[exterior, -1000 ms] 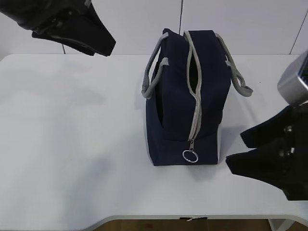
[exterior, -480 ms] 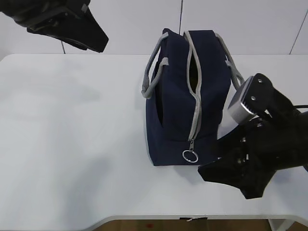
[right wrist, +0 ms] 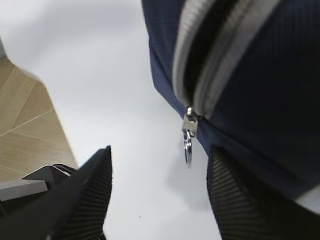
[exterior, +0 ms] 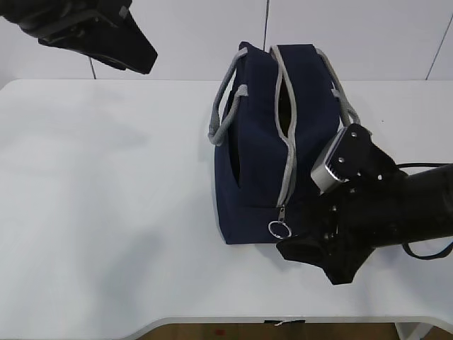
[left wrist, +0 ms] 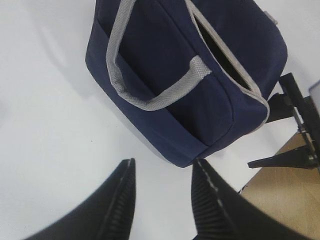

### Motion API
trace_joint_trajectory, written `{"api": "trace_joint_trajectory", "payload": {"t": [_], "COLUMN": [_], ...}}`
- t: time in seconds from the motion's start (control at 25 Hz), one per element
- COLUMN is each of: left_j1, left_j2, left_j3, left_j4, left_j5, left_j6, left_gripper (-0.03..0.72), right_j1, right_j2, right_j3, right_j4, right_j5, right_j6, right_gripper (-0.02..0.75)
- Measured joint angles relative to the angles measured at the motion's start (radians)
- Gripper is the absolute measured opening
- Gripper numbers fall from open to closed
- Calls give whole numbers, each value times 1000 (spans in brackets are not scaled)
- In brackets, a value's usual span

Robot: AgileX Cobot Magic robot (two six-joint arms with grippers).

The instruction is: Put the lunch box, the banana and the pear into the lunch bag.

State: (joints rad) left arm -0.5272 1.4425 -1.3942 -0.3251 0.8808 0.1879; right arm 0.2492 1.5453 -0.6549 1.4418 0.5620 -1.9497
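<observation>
Both end effectors open; right (right wrist: 159, 190) beside ring pull (right wrist: 188, 146).

lunch bag (exterior: 272, 142) upright on table (exterior: 106, 212) | right pincer (exterior: 308, 256) beside ring zipper pull (exterior: 279, 229)

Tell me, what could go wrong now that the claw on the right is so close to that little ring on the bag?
The right gripper is open with the ring zipper pull hanging between its fingers. The ring is thin and dangles loosely, so the fingers could close past it. The lunch bag stands unsupported, the left gripper open and apart from it, so a tug might drag or tip it.
</observation>
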Motion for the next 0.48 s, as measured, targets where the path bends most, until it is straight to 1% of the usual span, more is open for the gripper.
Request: {"api": "trace_joint_trajectory", "payload": {"t": [0.2, 0.48], "left_j1": [0, 0], "left_j2": [0, 0], "left_j3": [0, 0], "left_j4": [0, 0], "left_j5": [-6, -6], "left_j6": [0, 0], "left_gripper": [287, 287], "right_j1": [0, 0], "right_j2": [62, 116], "right_j3": [0, 0], "right_j4": [87, 230], "right_j5": [-12, -19], "right_j6": [-99, -235], "right_gripper": [468, 389]}}
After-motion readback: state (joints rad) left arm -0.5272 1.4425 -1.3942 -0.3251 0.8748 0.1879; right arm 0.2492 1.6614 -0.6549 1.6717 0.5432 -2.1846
